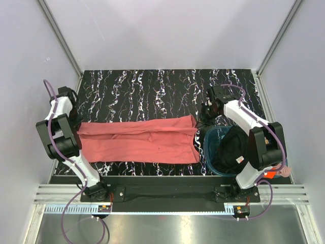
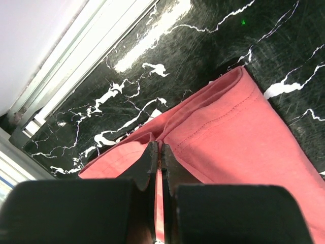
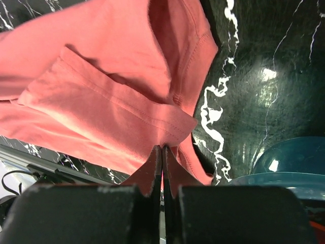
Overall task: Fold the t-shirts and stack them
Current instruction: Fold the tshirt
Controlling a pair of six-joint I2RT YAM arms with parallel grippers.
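Note:
The salmon-red t-shirt (image 1: 139,141) lies as a long folded band across the black marbled table. My left gripper (image 1: 75,122) is shut on its left end; the wrist view shows the jaws (image 2: 158,148) pinching a fold of red cloth (image 2: 238,137). My right gripper (image 1: 203,121) is shut on its right end; the wrist view shows the jaws (image 3: 162,149) pinching the hemmed edge (image 3: 127,101). A black t-shirt (image 1: 231,147) lies in the teal basket (image 1: 209,147). A bit of orange and pale pink cloth (image 1: 277,173) shows behind the right arm.
The teal basket stands at the front right, right beside the shirt's right end, and its rim shows in the right wrist view (image 3: 289,160). White walls and aluminium rails (image 1: 61,38) enclose the table. The marbled surface (image 1: 152,91) extends behind the shirt.

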